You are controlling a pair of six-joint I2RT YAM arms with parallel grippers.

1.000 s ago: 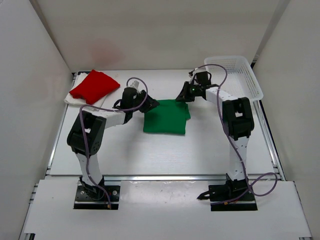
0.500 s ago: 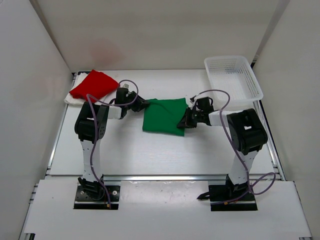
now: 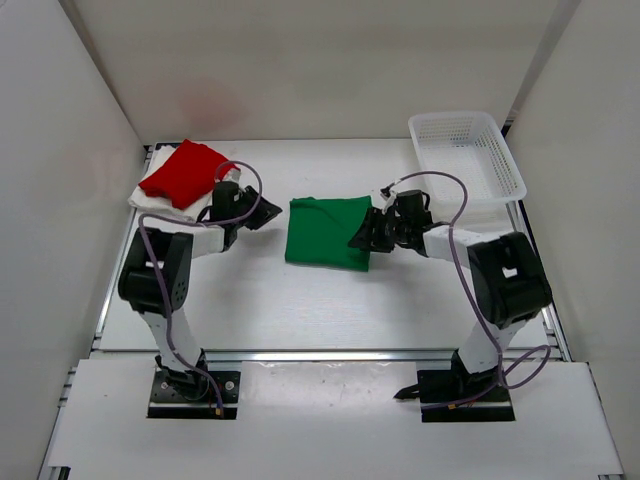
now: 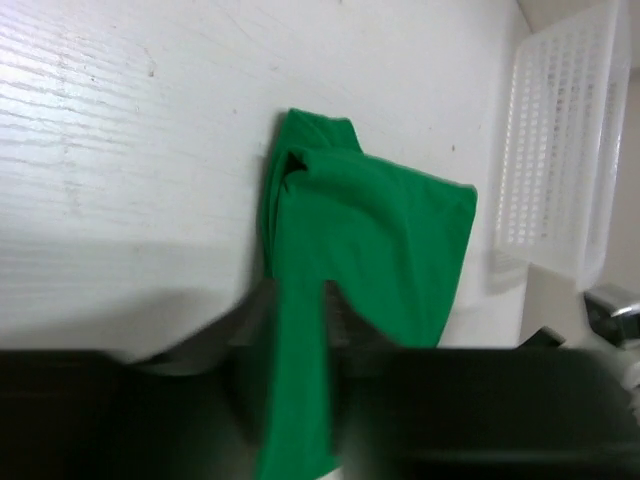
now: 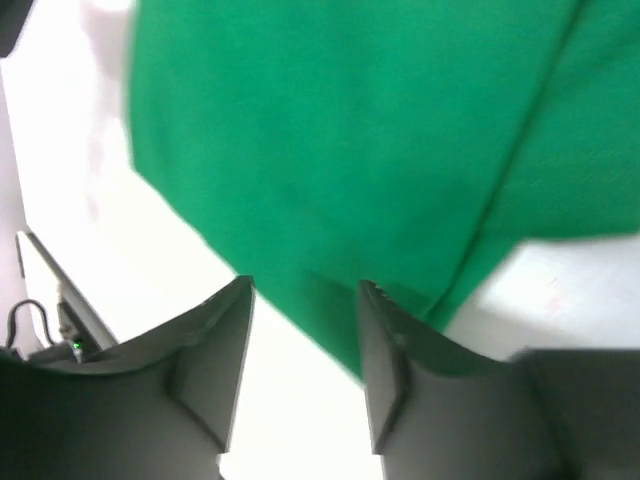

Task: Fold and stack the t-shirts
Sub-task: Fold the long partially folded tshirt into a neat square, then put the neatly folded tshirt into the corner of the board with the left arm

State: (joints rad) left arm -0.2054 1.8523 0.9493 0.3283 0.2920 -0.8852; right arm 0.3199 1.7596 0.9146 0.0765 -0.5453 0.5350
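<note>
White worktop (image 3: 300, 300) carries the green shirt (image 3: 328, 232), folded, midway between the arms. Right jaws gape empty at its right edge; left jaws sit at its left edge, nearer the red shirt (image 3: 183, 172); whether they grip, I cannot tell.

A white plastic mesh basket (image 3: 515, 172) stood at the far right corner of the white table (image 3: 300, 300), open side up, its long sides running near to far. The left wrist view showed rows of small holes in it. Plain white walls (image 3: 320, 60) enclosed the table on three sides.
</note>
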